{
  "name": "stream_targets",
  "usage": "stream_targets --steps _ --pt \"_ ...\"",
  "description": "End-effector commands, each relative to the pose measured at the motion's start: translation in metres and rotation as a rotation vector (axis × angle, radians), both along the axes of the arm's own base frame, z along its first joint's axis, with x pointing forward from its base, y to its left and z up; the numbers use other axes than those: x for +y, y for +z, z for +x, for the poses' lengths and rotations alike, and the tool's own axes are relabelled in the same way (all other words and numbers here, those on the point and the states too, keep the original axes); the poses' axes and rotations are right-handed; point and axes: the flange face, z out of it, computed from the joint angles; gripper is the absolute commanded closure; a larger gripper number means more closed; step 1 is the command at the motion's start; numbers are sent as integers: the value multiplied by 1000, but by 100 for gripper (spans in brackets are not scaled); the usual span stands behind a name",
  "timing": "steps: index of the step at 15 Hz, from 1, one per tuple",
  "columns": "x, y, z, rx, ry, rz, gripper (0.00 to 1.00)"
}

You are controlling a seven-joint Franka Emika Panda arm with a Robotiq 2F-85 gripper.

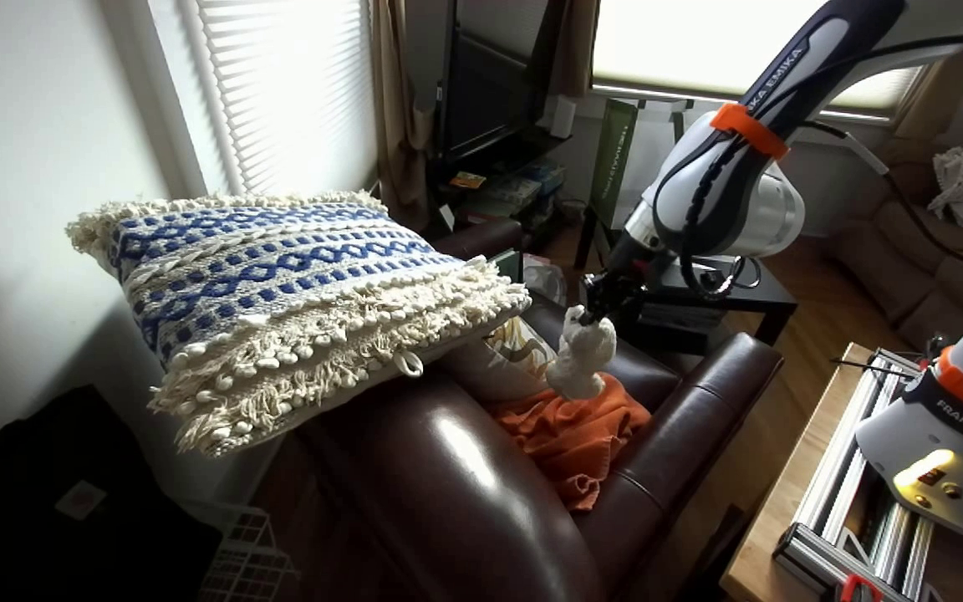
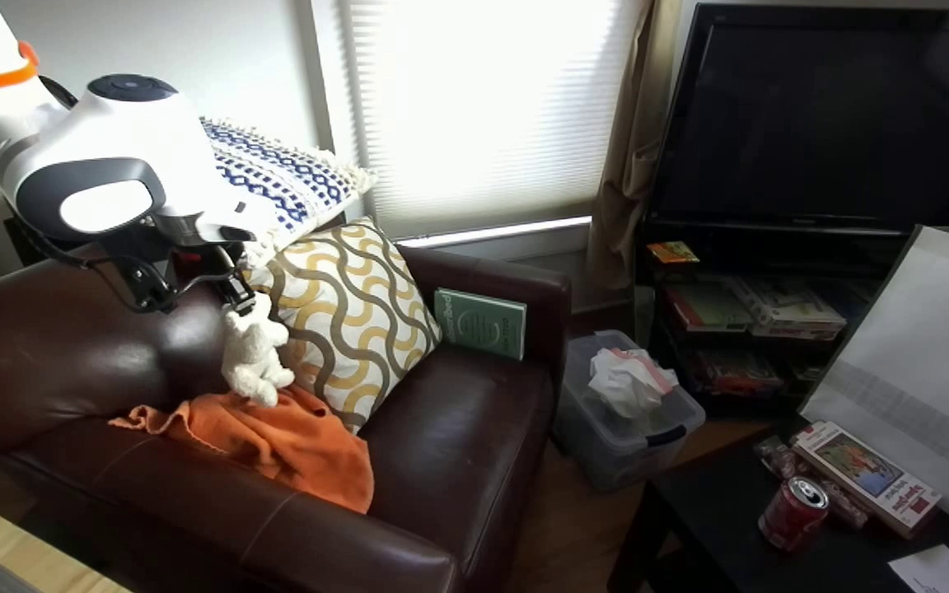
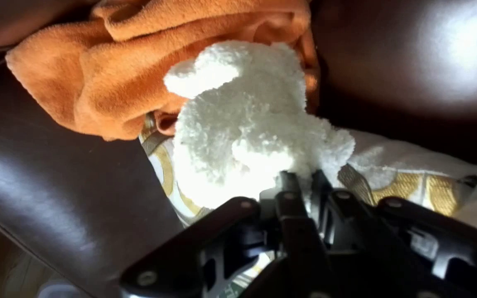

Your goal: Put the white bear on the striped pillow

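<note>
Fingers [image 3: 289, 203], two in all, stood close together in the wrist view, pinching the fluff of one white bear [image 3: 242, 116]. They belonged to the single black gripper [image 3: 304, 180], its tips narrow on the plush. In both exterior views that bear hung from them over one orange blanket [image 2: 301, 453]; whether the two touched could not be told, nor which part of the bear was gripped.

One brown leather armchair [image 2: 458, 428] bore two pillows. The striped pillow [image 1: 272, 259], with bands of blue on cream and a shaggy fringe, lay near the top of the chair's back, apart from the bear. The wavy pillow [image 2: 355, 317], gold, grey and white, leaned at a tilt in the seat, near the bear. The blanket lay heaped in the seat, and one green book [image 2: 481, 323] stood tilted against the inner side of an armrest [image 2: 516, 278].

Two orange bands [image 1: 749, 131] ringed the robot arm [image 1: 720, 196] in an exterior view, where two bright windows [image 1: 289, 92] also showed. In an exterior view one black table [image 2: 713, 506] carried one red can [image 2: 792, 515], upright, one printed box [image 2: 866, 473] and one sheet of paper [image 2: 944, 568]; one tall white bag [image 2: 911, 329] stood near them. One clear bin [image 2: 614, 449] sat just beside the armchair, with one crumpled plastic bag [image 2: 627, 383] at its top. Below one television [image 2: 837, 123], stacked boxes [image 2: 796, 309] overlapped too closely for a sure count.
</note>
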Motion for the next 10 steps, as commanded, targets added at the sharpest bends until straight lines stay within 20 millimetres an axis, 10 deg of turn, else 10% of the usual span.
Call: stream_targets --steps 1,2,3,10 --pt "-10 55 -30 -151 -41 -63 97" --pt "-15 65 -36 -192 -39 -82 97" --pt "-24 69 1 -232 -20 -80 97" --pt "-12 161 -11 -417 93 -184 97"
